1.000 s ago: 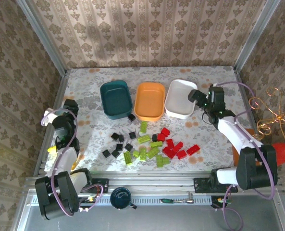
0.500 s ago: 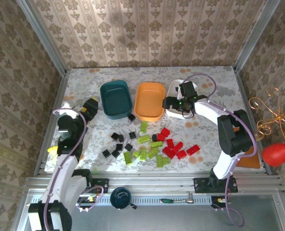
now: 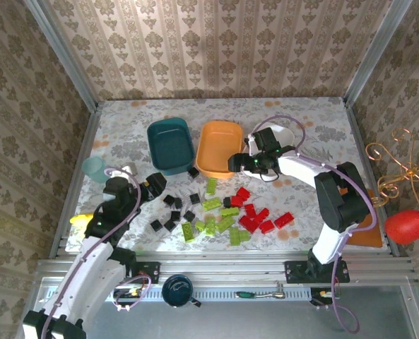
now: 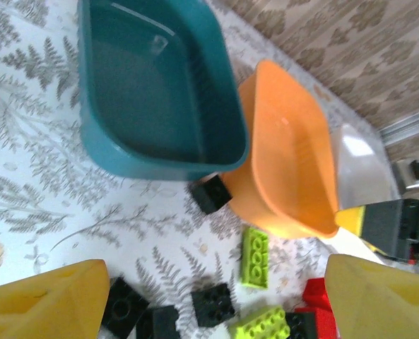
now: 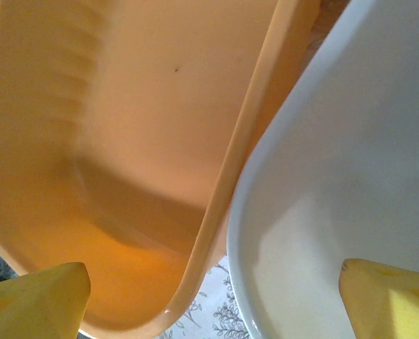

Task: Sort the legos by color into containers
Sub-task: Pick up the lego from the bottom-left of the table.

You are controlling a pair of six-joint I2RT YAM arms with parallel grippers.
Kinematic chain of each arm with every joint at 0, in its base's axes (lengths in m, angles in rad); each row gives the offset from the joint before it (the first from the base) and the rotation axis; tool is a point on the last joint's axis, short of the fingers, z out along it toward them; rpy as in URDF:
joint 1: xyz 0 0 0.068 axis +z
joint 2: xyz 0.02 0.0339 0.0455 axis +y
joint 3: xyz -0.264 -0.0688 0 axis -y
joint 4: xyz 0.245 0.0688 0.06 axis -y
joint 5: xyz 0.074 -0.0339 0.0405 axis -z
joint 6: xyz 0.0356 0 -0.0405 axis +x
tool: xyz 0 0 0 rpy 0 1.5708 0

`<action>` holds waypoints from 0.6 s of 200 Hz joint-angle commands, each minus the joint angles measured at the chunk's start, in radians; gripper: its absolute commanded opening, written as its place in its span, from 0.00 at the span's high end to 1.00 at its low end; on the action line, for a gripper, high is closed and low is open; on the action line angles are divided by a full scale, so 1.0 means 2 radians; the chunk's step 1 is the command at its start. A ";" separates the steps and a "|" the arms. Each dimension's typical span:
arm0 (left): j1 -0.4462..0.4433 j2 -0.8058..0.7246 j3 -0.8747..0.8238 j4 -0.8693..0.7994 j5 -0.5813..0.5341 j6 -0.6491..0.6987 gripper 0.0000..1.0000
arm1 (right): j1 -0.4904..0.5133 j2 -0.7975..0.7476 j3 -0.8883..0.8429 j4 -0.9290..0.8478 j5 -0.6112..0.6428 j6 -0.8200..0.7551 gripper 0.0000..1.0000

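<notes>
2 tools gaping: left tool (image 4: 213,296) near black legos (image 3: 169,200), right tool (image 5: 213,296) over orange tub (image 3: 220,145) rim

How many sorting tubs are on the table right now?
3, in a row at the far side: dark teal tub leftmost, orange tub in the middle, white tub rightmost, partly covered by the right arm. None seems hidden.

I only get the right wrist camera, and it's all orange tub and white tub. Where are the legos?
Observer: On the table, on the near side of the orange tub: black legos left, green legos middle, red legos right.
Operator: Are there more tubs?
Observer: Yes, an empty teal tub sits left of the orange tub.
Operator: What's the other gripper doing?
Observer: The left gripper is beside the black legos, fingers wide apart.
</notes>
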 commanded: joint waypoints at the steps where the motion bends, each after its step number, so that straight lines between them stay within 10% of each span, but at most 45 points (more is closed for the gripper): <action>1: -0.018 -0.006 0.033 -0.070 -0.044 0.028 0.21 | 0.009 -0.037 -0.013 0.000 -0.008 -0.007 0.08; 52: -0.079 0.000 0.030 -0.215 -0.162 -0.002 0.21 | 0.050 -0.146 -0.056 -0.026 0.125 0.029 0.08; 120: -0.151 -0.008 -0.043 -0.274 -0.179 -0.084 0.28 | 0.105 -0.222 -0.118 -0.033 0.191 0.054 0.08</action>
